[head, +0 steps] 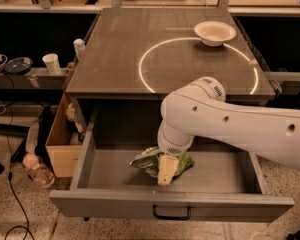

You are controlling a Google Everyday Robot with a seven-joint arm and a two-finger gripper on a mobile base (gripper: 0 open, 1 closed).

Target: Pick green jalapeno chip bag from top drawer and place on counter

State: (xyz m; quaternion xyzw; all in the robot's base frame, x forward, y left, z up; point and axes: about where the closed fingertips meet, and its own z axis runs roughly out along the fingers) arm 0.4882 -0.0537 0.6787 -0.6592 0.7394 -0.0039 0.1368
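The green jalapeno chip bag lies crumpled on the floor of the open top drawer, near its middle. My gripper points down into the drawer and hovers open just above the bag, covering its centre. The white arm reaches in from the right and hides the bag's upper part and part of the drawer's back. The counter with its white circle line lies above the drawer.
A white bowl stands on the counter's far right, on the circle line. A brown cardboard box stands on the floor left of the drawer. A white cup and a bottle stand on a low shelf at the left.
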